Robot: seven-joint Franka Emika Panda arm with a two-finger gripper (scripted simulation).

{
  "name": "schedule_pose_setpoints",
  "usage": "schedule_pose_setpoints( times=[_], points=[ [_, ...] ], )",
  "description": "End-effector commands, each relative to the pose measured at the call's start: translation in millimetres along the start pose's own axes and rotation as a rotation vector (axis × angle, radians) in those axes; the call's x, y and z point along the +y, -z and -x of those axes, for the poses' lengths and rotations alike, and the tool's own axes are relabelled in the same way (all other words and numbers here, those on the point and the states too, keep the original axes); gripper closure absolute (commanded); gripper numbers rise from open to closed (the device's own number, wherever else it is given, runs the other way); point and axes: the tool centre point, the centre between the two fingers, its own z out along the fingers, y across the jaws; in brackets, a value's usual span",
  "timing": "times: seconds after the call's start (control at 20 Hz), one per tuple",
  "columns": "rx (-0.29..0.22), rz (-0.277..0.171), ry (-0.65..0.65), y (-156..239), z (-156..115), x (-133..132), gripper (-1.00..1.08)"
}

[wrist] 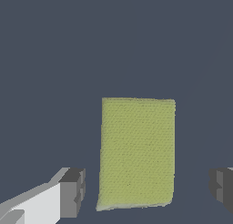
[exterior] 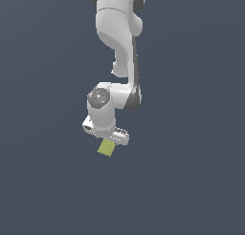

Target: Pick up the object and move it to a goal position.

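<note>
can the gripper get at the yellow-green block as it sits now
Probably yes. In the wrist view the block lies between the two open fingers, with a gap on each side and nothing else around it. The gripper hangs right over the block in the exterior view.

Exterior view looks down from afar; wrist view nearer, sharing the block.

The block looks matt and finely ridged, like cloth. My gripper is smooth plastic with dull grey pads.
</note>
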Motion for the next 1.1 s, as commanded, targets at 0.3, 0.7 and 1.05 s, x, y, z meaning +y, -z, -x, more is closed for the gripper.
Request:
schedule_pose_setpoints(
  times=[0.3, 0.7, 1.05],
  points=[
    [0.001, 0.000, -0.002, -22, 0, 0, -0.92],
    [0.001, -0.001, -0.004, -50, 0, 0, -0.92],
    [0.001, -0.001, -0.004, -51, -1, 0, 1.08]
  ],
)
